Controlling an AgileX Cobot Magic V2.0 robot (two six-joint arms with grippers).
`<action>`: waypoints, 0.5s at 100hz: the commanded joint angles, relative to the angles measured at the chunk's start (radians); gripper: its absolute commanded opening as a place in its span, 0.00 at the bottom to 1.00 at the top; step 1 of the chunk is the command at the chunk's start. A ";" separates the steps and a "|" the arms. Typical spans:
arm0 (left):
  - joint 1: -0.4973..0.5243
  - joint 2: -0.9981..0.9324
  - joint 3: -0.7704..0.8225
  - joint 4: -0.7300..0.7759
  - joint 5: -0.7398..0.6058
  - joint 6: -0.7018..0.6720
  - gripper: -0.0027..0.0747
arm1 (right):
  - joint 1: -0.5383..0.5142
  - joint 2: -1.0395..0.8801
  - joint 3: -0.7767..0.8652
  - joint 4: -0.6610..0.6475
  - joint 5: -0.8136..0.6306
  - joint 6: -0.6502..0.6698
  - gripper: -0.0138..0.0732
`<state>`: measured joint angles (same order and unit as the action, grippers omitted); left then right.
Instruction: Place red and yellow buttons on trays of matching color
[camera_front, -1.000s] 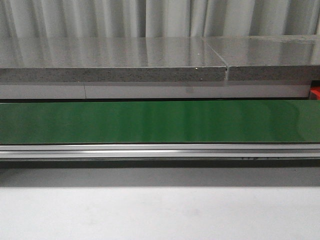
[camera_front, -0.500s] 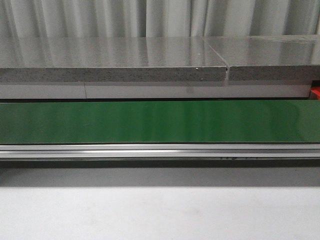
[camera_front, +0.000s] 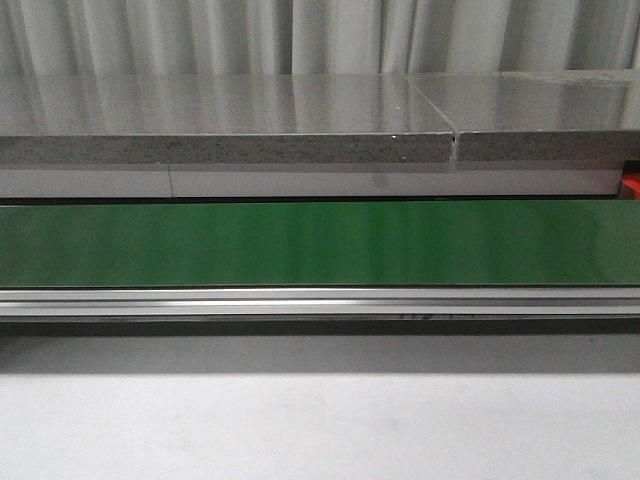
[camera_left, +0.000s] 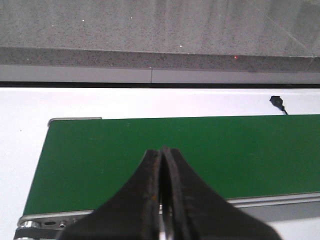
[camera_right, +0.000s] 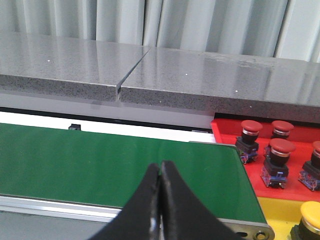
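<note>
Red buttons (camera_right: 272, 155) on red tray (camera_right: 225, 134), beside closed right hand (camera_right: 161, 176)

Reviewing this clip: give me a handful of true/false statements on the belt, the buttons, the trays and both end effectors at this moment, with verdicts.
1. The green belt carries no button in any view. True.
2. The left end effector is wide open. False: its fingers are pressed together, holding nothing.
3. Several red buttons stand on the red tray. True.
4. The right end effector grips a yellow button. False: it is shut and holds nothing; a yellow button sits on the yellow tray.
5. The trays lie past the left end of the belt. False: they lie past its right end.
</note>
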<state>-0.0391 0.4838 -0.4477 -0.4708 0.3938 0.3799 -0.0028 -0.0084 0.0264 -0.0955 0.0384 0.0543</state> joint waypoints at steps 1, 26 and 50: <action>-0.008 0.007 -0.027 -0.020 -0.065 -0.002 0.01 | -0.001 -0.018 -0.010 -0.002 -0.081 0.001 0.02; -0.008 0.007 -0.027 -0.020 -0.065 -0.002 0.01 | -0.001 -0.018 -0.010 -0.002 -0.081 0.001 0.02; -0.008 0.007 -0.027 -0.020 -0.071 -0.002 0.01 | -0.001 -0.018 -0.010 -0.002 -0.081 0.001 0.02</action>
<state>-0.0391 0.4838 -0.4477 -0.4708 0.3938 0.3799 -0.0028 -0.0084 0.0264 -0.0955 0.0384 0.0543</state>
